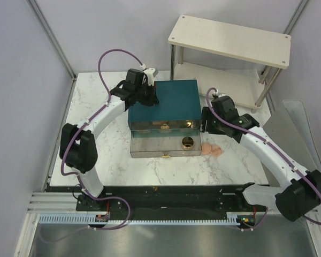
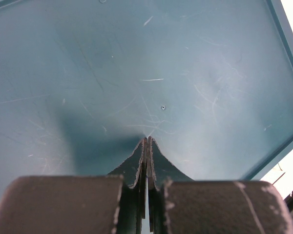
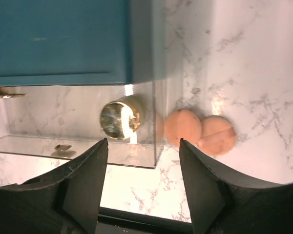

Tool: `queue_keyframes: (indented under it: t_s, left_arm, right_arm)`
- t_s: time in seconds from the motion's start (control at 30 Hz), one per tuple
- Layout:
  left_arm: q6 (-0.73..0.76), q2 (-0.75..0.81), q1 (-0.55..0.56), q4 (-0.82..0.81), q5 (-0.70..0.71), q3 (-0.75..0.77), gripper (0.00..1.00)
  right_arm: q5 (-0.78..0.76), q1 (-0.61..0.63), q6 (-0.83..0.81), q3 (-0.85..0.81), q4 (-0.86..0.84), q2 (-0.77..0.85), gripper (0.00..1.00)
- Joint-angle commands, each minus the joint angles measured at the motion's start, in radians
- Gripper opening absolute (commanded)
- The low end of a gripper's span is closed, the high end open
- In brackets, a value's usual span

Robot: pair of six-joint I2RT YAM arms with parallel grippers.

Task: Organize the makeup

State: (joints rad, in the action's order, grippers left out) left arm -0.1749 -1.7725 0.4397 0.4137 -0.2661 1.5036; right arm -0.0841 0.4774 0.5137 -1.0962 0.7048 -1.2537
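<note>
White marble bench (image 1: 96, 160), centre frame: round gold-rimmed dark compact (image 1: 188, 142) inside clear drawer (image 1: 150, 150), two peach round pads (image 1: 213, 150) just right of it. Left gripper (image 2: 147, 142) fingers together, right gripper (image 3: 143, 144) apart. Lowering it may clip the drawer wall.

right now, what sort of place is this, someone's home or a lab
Probably a robotics lab cell, not a home: left arm and right arm bolted to a rail at the table edge, plain panel walls around it, a shelf unit behind.
</note>
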Motion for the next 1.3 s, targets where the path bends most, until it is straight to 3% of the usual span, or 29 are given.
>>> queue_keyframes:
  t_s: [0.0,0.1,0.23,0.33,0.73,0.87,0.9,1.27]
  left_arm:
    - [0.003,-0.038,-0.001,0.093,-0.012,-0.008,0.02]
    - [0.005,-0.039,-0.001,0.093,-0.013,-0.009,0.02]
    - [0.003,-0.041,-0.001,0.093,-0.021,-0.011,0.02]
    - [-0.001,-0.039,-0.001,0.093,-0.028,-0.005,0.02]
    - [-0.003,-0.036,-0.001,0.091,-0.042,0.004,0.02]
    - [0.003,-0.033,-0.001,0.096,-0.041,0.006,0.02]
    - [0.005,-0.034,-0.001,0.100,-0.039,0.007,0.02]
    - [0.002,-0.045,-0.001,0.114,-0.041,0.021,0.02]
  right_arm:
    - [-0.063,-0.058,0.098,0.105,0.055,0.025,0.62]
    - [-0.033,-0.109,0.117,0.163,0.033,0.010,0.52]
    - [0.010,-0.178,0.134,0.216,0.006,-0.035,0.50]
    - [0.033,-0.220,0.135,0.236,-0.014,-0.075,0.43]
    - [0.083,-0.264,0.137,0.305,-0.120,-0.303,0.41]
    - [0.064,-0.263,0.138,0.315,-0.134,-0.320,0.03]
    - [0.060,-0.263,0.140,0.317,-0.133,-0.313,0.00]
    - [-0.091,-0.263,0.072,0.116,0.030,-0.092,0.00]
